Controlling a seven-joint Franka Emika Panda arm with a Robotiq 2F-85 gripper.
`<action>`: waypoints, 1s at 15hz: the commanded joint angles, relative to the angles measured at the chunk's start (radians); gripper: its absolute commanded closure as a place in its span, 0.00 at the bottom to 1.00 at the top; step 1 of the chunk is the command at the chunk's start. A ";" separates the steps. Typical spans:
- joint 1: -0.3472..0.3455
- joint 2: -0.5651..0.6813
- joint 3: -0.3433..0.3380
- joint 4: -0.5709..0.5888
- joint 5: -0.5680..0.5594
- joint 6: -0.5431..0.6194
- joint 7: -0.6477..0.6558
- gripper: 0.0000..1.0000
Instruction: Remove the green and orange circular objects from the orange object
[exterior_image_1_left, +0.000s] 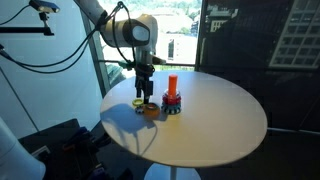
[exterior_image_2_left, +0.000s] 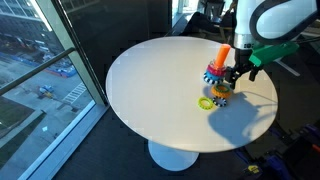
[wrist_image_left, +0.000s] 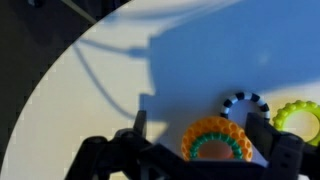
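Orange ring (wrist_image_left: 213, 138) sits between the spread claw (wrist_image_left: 205, 155) on the worktop (exterior_image_1_left: 215, 120), peg (exterior_image_1_left: 171, 85) at three o'clock; lift clear without nudging it.

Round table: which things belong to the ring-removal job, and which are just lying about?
Job: orange ring, green ring, orange peg, gripper.
Lying about: yellow-green ring, black-and-white ring, rings at the peg's base.

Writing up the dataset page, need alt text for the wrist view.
Looking down past the gripper at a white table: an orange ring with a green ring inside it lies between the fingers. A black-and-white ring and a yellow-green ring lie to the right, and the arm's shadow falls across the tabletop.
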 joint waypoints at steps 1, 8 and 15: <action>-0.032 -0.075 0.021 0.024 0.045 -0.111 -0.026 0.00; -0.056 -0.212 0.037 0.042 0.129 -0.202 -0.009 0.00; -0.075 -0.322 0.058 0.072 0.123 -0.219 0.030 0.00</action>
